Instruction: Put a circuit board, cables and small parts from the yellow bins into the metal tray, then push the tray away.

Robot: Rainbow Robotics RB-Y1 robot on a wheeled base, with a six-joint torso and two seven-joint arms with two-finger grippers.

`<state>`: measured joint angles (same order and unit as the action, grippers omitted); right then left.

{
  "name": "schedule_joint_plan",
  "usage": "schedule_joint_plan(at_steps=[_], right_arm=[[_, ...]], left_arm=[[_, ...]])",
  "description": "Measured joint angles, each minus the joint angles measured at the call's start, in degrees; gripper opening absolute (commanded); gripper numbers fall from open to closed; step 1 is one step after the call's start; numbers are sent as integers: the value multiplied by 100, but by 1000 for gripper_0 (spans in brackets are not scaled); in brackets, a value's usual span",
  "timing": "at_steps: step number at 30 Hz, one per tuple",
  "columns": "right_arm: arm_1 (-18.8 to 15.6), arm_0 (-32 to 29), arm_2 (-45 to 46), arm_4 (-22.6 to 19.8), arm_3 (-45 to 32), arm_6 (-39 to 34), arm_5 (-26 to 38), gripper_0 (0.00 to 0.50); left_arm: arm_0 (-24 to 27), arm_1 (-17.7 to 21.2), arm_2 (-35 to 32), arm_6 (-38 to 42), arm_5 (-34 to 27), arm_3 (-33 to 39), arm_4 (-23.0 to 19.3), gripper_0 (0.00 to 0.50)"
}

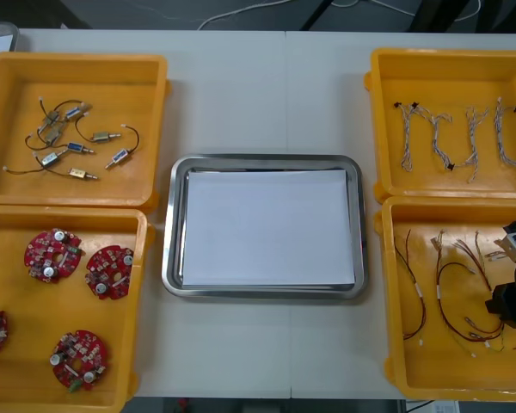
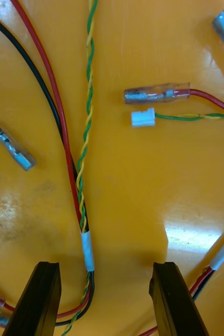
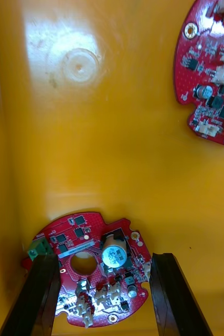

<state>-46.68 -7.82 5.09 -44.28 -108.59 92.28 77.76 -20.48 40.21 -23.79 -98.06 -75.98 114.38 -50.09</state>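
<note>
Partly hidden board (image 3: 85, 239) beneath left tool (image 3: 104, 260)

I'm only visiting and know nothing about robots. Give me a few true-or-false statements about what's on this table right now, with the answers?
1. The metal tray already holds a circuit board. False: nothing lies on its white inside.
2. The left pincer is open, with a round red circuit board between its fingers. True.
3. The right pincer is shut on a cable. False: it is open, its fingers either side of a red, black and green-yellow cable bundle.
4. The twisted blue and white cables lie in the far yellow bin on the robot's right. True.
</note>
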Motion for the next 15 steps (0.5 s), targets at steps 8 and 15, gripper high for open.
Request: schedule_joint_plan(at_steps=[8, 15], right_arm=[[1, 0, -120, 1, 166, 96, -282, 500], [1, 0, -121, 3, 166, 96, -286, 233]], left_arm=[[0, -43, 179, 0, 122, -147, 151, 500], [-1, -114, 316, 0, 357, -348, 321, 500]])
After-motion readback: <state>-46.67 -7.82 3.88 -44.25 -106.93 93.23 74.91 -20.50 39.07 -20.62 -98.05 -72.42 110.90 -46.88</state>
